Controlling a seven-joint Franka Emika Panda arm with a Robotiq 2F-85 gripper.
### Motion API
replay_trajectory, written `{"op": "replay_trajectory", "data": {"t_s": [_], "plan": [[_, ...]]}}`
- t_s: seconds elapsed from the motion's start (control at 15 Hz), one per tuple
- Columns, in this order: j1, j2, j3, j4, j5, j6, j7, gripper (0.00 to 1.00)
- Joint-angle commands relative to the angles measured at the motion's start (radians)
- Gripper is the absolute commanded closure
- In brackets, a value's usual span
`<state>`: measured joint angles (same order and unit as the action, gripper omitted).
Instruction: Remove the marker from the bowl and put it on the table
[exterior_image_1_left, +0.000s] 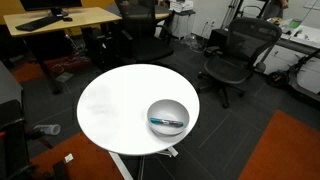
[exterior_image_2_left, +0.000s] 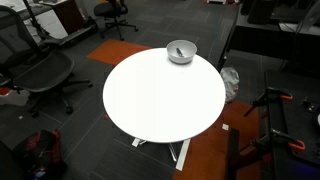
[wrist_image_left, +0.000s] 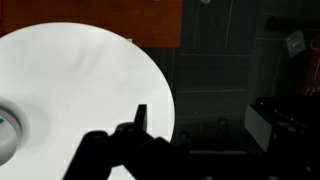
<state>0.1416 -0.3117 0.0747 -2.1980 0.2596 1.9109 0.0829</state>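
1. Plainly, the table (exterior_image_1_left: 112, 105) is a large round top, smooth, matte white and flat, on a white pedestal in both exterior views (exterior_image_2_left: 160, 105).
2. The bowl (exterior_image_1_left: 165, 107) is round, with a plain white wall. It stands upright on the table near the rim.
3. Inside the bowl lies the marker (exterior_image_1_left: 167, 122), a thin, short teal-blue stick with dark ends. It rests across the bottom and is shorter than the bowl is wide.
4. In an exterior view the bowl (exterior_image_2_left: 186, 48) sits at the far edge of the tabletop, and its contents are too small to make out there.
5. In the wrist view the gripper (wrist_image_left: 138, 120) is a dark, angular silhouette over the white table (wrist_image_left: 80, 80), well apart from the bowl (wrist_image_left: 8, 135) at the left edge. Its fingers are spread.
6. Black mesh office chairs (exterior_image_1_left: 235, 55) and a wooden desk (exterior_image_1_left: 60, 18) stand on the dark carpet around the table.
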Motion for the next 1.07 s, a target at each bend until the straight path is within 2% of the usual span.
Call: {"op": "replay_trajectory", "data": {"t_s": [0.0, 0.53, 1.0], "plan": [[-0.012, 0.0, 0.01, 0.002, 0.003, -0.004, -0.002, 0.0], [-0.019, 0.009, 0.011, 0.005, -0.006, 0.001, 0.017, 0.0], [-0.084, 0.059, -0.01, -0.001, -0.027, 0.021, 0.093, 0.0]]}}
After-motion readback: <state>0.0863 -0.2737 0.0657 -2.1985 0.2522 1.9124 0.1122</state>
